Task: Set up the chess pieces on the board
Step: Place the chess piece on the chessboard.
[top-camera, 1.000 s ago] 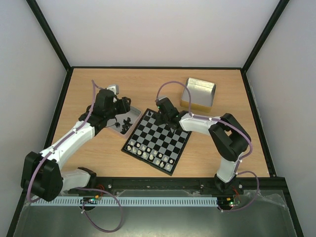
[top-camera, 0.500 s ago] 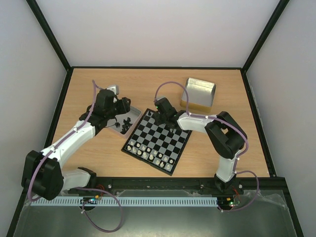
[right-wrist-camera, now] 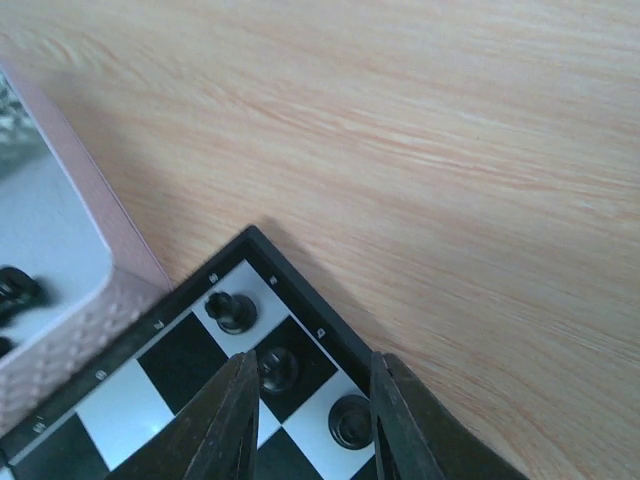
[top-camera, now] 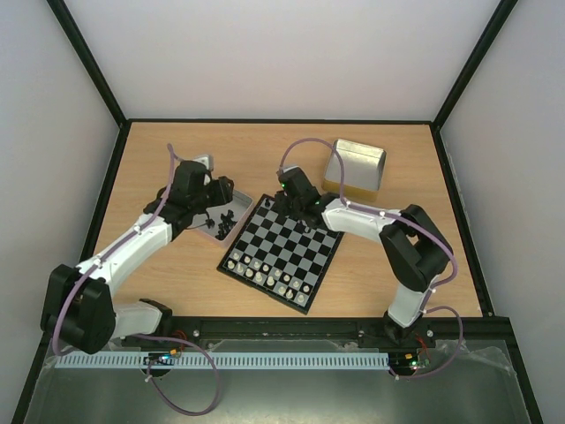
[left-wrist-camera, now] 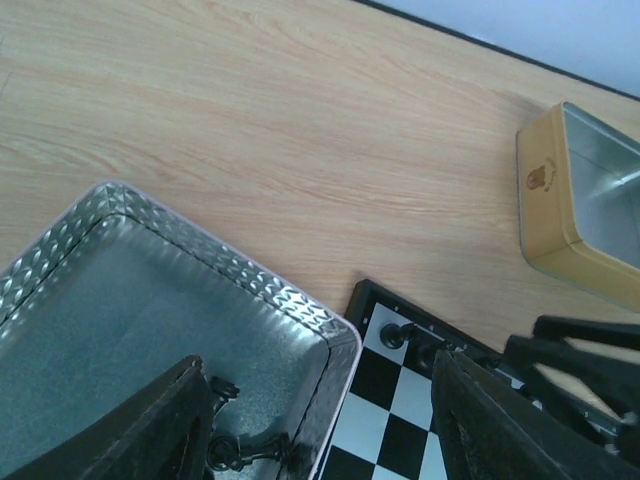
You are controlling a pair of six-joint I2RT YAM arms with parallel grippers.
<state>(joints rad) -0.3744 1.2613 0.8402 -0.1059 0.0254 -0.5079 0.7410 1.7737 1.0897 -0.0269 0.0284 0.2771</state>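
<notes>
The board (top-camera: 284, 246) lies mid-table, with pale pieces on its near rows. Three black chess pieces stand in its far left corner (right-wrist-camera: 230, 312), (right-wrist-camera: 278, 370), (right-wrist-camera: 350, 420). My right gripper (top-camera: 290, 205) hovers open over that corner (right-wrist-camera: 312, 360). The third piece stands between its fingers (right-wrist-camera: 235, 425) and the second stands beside the left one. My left gripper (top-camera: 216, 201) is open and empty over the metal tray's rim (left-wrist-camera: 318, 362). Loose black pieces (left-wrist-camera: 235, 450) lie in the tray (left-wrist-camera: 150, 300), and more show in the top view (top-camera: 225, 221).
A gold tin (top-camera: 355, 166) with a shiny inside stands at the back right of the board and also shows in the left wrist view (left-wrist-camera: 545, 200). The tray (top-camera: 237, 196) touches the board's far left edge. Bare wood surrounds them.
My right gripper has shifted a little along the board's far edge toward its far left corner. The left arm has hardly moved.
</notes>
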